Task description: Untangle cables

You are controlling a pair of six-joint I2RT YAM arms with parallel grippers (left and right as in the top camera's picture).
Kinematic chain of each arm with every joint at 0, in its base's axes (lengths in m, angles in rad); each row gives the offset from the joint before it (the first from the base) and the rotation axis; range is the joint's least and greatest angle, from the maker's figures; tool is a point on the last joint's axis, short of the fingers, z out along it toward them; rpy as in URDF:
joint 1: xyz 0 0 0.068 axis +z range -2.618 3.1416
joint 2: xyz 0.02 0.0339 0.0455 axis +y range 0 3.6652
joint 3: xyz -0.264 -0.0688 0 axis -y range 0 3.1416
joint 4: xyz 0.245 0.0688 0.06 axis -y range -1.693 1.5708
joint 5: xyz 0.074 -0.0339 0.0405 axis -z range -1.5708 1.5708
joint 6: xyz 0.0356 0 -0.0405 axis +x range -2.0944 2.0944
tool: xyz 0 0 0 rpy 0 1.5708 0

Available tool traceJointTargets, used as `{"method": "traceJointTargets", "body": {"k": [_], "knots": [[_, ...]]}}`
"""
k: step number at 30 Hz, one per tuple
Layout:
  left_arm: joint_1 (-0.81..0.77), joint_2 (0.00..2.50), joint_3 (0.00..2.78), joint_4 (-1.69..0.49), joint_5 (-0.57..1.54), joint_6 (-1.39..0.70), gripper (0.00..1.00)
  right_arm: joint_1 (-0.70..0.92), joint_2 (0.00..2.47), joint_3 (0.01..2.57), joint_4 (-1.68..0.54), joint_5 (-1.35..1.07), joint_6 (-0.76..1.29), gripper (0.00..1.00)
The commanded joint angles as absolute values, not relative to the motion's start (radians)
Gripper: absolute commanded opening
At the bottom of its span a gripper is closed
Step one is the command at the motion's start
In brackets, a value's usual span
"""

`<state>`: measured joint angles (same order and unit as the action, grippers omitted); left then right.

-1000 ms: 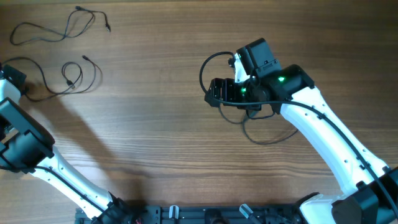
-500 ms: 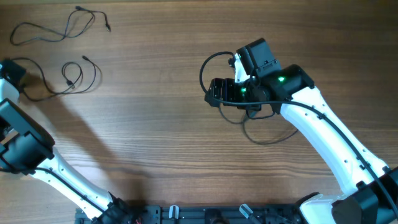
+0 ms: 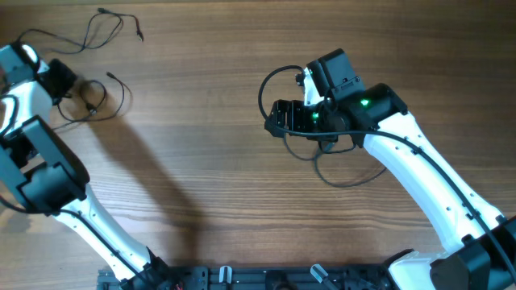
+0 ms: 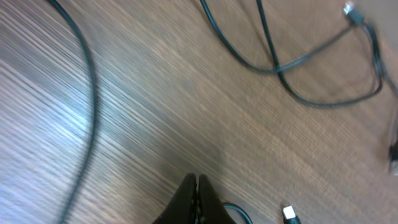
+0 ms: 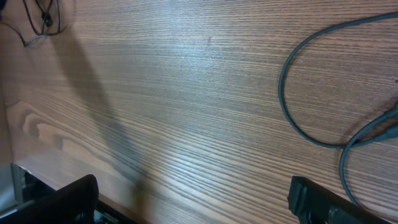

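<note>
Two thin black cables lie at the table's far left: one (image 3: pixel 85 39) near the back edge, one (image 3: pixel 105 101) looped below it. My left gripper (image 3: pixel 63 78) is among them with its fingers (image 4: pixel 196 190) shut; a thin cable (image 4: pixel 241 213) curves out from beside the fingertips, and a plug (image 4: pixel 287 213) lies next to it. More strands (image 4: pixel 280 65) cross the wood ahead. A thicker dark cable (image 3: pixel 263 90) loops around my right gripper (image 3: pixel 279 118), which is open and empty (image 5: pixel 194 196). Another, thin cable on the table shows in the right wrist view.
The wooden table (image 3: pixel 185 161) stretches between the two cable groups. A separate thin cable lies under the right arm. The table's left edge (image 5: pixel 18 165) and the far thin cables (image 5: pixel 43 18) show in the right wrist view.
My left gripper has swung up and to the right, from the table's left edge into the thin cable loops. The right arm and the thick cable have not moved.
</note>
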<state>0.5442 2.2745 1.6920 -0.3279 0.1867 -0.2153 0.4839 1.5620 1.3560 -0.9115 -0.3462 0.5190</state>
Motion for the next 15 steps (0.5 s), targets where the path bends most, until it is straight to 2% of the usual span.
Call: {"method": "traceJointTargets", "body": {"k": [1,6,9,15], "knots": [[0.514,2.311,1.687,-0.336,0.152,-0.213,0.04,0.492,1.58,1.348,-0.91,-0.337,0.515,1.0],[0.506,2.318,1.687,-0.324,0.069,-0.208,0.04,0.492,1.581,1.348,-0.91,-0.337,0.507,1.0],[0.506,2.34,1.687,-0.331,0.069,-0.109,0.04,0.492,1.581,1.348,-0.909,-0.337,0.497,1.0],[0.506,2.353,1.687,-0.357,0.072,-0.113,0.04,0.492,1.58,1.348,-0.909,-0.337,0.498,1.0]]}}
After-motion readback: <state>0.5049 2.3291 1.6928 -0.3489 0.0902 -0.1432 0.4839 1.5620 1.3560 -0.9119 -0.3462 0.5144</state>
